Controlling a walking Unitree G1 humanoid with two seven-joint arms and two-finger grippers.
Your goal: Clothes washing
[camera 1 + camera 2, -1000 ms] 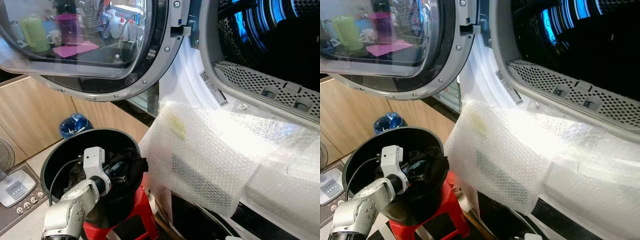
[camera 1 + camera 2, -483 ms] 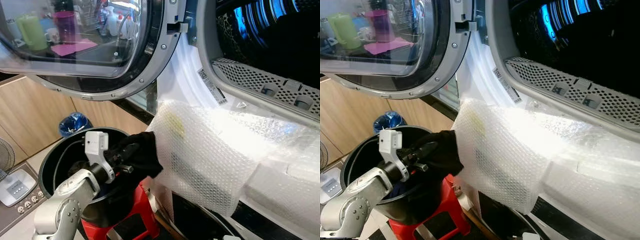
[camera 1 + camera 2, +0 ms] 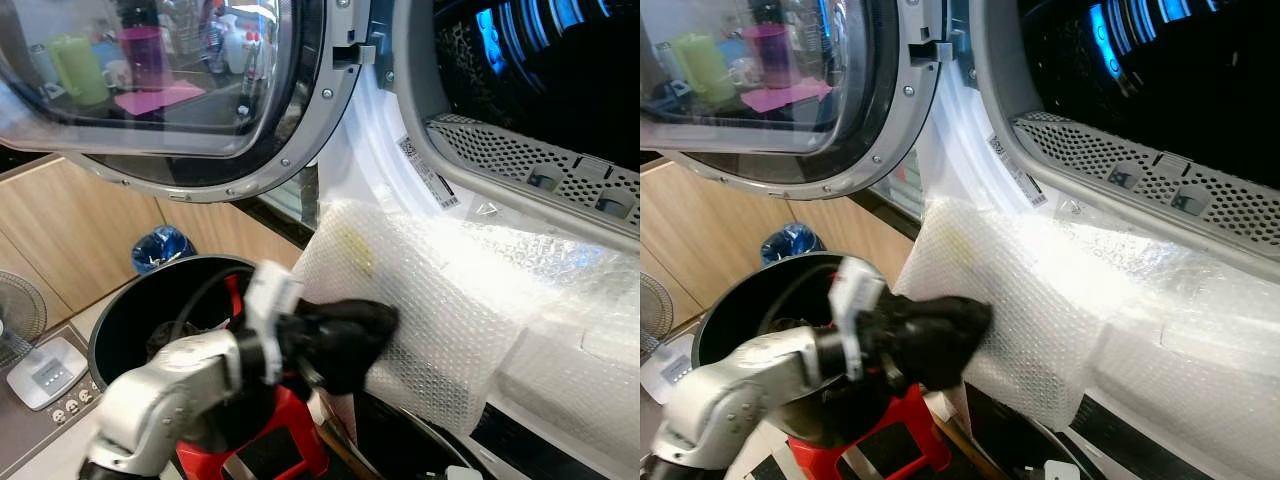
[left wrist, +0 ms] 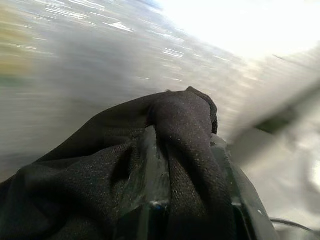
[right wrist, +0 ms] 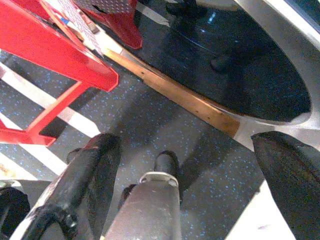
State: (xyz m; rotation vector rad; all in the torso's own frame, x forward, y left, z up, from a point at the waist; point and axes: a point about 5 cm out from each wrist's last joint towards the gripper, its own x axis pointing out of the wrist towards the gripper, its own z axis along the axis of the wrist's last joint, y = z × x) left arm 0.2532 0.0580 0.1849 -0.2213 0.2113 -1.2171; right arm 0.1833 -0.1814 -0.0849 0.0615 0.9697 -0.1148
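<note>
With our left gripper (image 3: 335,340) clamped on the black garment (image 3: 350,335), its trailing folds may snag the bubble wrap (image 3: 450,310) below the drum opening (image 3: 560,80), while our right gripper (image 5: 200,165) hangs open and empty

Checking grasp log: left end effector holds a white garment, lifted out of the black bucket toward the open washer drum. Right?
Not white. The garment clamped in the left end effector is black, as the left wrist view shows. It is up out of the black bucket, heading toward the open drum.
</note>
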